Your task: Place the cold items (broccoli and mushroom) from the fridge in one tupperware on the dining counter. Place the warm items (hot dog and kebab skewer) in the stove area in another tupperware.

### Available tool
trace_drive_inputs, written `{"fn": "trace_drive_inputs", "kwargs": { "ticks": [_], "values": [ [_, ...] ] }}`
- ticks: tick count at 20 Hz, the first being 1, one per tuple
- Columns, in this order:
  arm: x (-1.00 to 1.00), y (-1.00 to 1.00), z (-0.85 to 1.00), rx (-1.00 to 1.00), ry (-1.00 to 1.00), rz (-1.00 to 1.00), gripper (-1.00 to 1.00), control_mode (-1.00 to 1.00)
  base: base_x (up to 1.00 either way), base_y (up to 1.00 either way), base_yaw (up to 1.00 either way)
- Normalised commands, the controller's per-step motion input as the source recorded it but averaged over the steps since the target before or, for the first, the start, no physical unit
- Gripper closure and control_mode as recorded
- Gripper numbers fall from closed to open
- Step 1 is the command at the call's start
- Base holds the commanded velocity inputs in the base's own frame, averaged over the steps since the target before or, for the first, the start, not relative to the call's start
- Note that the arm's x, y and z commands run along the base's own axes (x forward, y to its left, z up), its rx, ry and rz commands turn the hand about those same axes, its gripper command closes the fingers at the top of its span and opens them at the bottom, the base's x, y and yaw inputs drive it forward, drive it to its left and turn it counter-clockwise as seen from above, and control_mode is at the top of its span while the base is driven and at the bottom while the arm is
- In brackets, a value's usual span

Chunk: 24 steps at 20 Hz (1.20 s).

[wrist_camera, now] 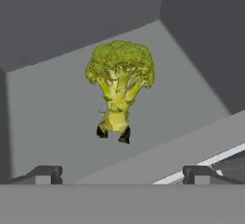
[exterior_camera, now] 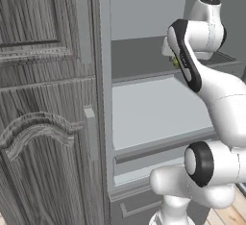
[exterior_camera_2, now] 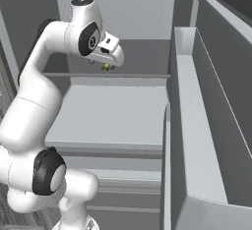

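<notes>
Gripper [wrist_camera: 122, 173] is spread fully wide w/ nothing between the fingertips [wrist_camera: 45, 173], which sit low in the hand view, well short of the target. Straight ahead of it you've got the broccoli [wrist_camera: 119, 86], lying on the grey fridge shelf [wrist_camera: 52, 113] near the back corner, stem end toward the hand (head toward the rear wall). From the right base view the hand hovers just above that shelf, a speck of the veg peeking under it. Risk from here, imo: the stem is narrow and the head bulky, so closing off-centre could squirt it deeper into the corner. Coming in too low could also catch the shelf's front lip.
</notes>
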Motion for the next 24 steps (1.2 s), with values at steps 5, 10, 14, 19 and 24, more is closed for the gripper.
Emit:
{"fn": "trace_drive_inputs", "kwargs": {
  "ticks": [5,10,14,19,24],
  "values": [
    [0.60,-0.05,-0.09,0.00,0.19,0.00,-1.00,-1.00,0.00,0.00,0.00],
    [0.52,-0.06,-0.19,0.00,0.14,0.00,-1.00,-1.00,0.00,0.00,0.00],
    [0.45,-0.07,-0.17,0.00,0.06,0.00,-1.00,-1.00,0.00,0.00,0.00],
    [0.09,-0.01,-0.22,0.00,0.00,0.00,-1.00,-1.00,0.00,0.00,0.00],
    [-0.19,0.03,-0.38,-0.06,0.00,0.00,-1.00,-1.00,0.00,0.00,0.00]
  ]
}}
